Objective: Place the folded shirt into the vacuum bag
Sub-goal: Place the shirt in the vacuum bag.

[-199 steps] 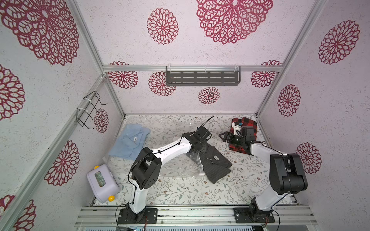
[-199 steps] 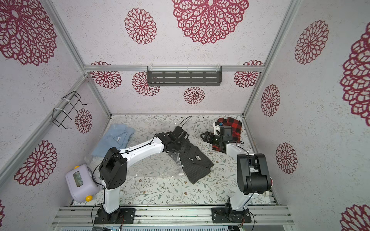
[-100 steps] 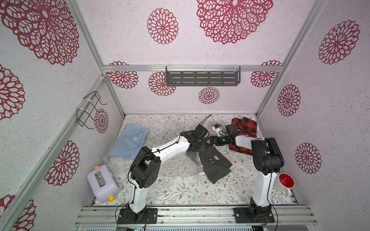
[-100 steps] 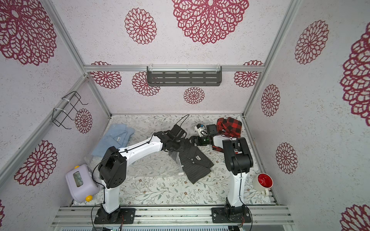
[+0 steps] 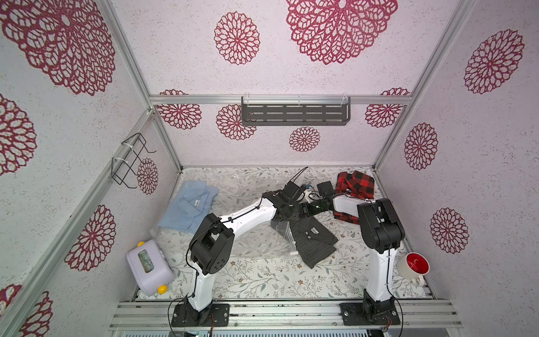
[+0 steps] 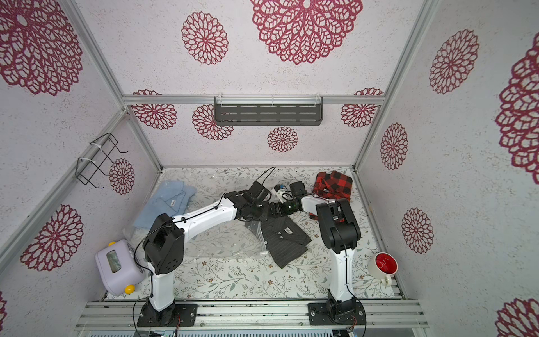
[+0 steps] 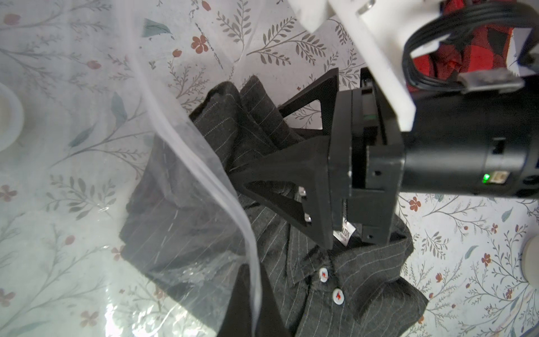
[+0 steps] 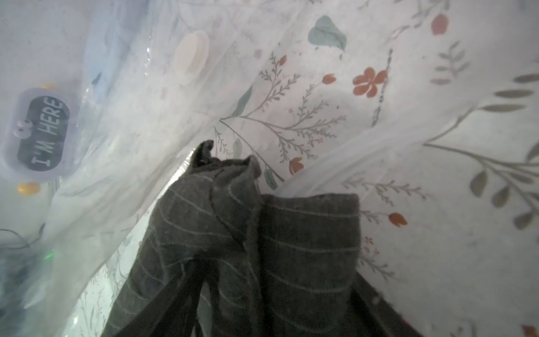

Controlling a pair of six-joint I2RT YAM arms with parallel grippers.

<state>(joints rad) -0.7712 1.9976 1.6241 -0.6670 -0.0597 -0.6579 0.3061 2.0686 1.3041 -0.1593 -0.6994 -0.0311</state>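
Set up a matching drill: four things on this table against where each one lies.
Things:
1. pinstriped shirt
2. blue shirt
3. plaid shirt
4. mug

Places:
A. near right corner
B. far right corner
C. far left side
D. centre, partly inside the vacuum bag

Pairs: 1-D, 2-C, 3-B, 4-A.

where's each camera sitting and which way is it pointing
Top views: high above the arm bases, facing down and back over the table; left arm, right arm whole.
Left wrist: on the left arm, looking down at the striped shirt; the right pincer shows.
Right wrist: on the right arm, looking past its own fingers into the vacuum bag.
Both wrist views share the shirt at the bag's rim.
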